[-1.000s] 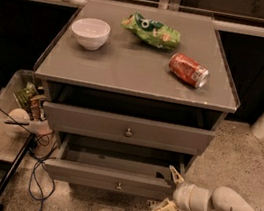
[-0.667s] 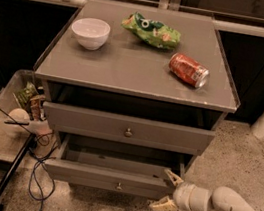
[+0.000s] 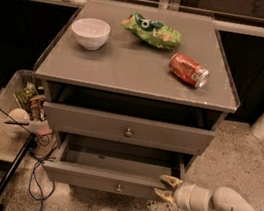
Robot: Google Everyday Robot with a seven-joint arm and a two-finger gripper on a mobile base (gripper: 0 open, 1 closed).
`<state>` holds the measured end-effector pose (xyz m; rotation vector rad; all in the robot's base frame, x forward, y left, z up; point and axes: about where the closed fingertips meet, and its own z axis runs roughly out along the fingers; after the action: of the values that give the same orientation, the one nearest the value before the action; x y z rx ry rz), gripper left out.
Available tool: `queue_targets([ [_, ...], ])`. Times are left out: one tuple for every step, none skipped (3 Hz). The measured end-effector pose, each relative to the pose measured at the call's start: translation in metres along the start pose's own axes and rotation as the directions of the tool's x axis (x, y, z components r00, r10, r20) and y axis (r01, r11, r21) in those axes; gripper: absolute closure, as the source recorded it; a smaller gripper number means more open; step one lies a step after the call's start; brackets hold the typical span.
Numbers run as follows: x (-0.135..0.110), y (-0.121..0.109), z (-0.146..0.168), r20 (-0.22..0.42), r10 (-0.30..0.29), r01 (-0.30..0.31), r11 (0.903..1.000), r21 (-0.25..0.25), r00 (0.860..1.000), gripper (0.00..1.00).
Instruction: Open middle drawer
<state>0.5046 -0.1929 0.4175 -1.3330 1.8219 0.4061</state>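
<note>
The gripper sits low at the right, its arm running off toward 4 o'clock. Its two fingers are parted, and the tips meet the right end of the middle drawer's front. One tip is at the top edge and one lower down. Whether they press on the front or only lie beside it cannot be told. At 9 o'clock from the gripper the middle drawer stands pulled well out of the cabinet, its shallow box open to view and its knob untouched in the middle of the front. At 11 o'clock the upper drawer also stands a little forward, with a dark gap above it. Further up, on the cabinet top, a red can lies on its side at 12 o'clock, a green bag at 11 and a white bowl nearer 10. The opening looks largely done, since the drawer is out far enough to show most of its inside. What remains is probably at most a last short pull, then drawing the fingers clear of the front.
</note>
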Motion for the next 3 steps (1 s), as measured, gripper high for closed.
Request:
queue_targets([
  [0.0000, 0.0000, 0.0000, 0.000, 0.000, 0.000, 1.0000, 0.000, 1.000, 0.87],
  [0.0057, 0.0074, -0.0013, -0.001, 0.018, -0.018, 0.9998, -0.003, 1.000, 1.00],
  [0.0039, 0.0069, -0.0028, -0.001, 0.018, -0.018, 0.9998, -0.003, 1.000, 1.00],
])
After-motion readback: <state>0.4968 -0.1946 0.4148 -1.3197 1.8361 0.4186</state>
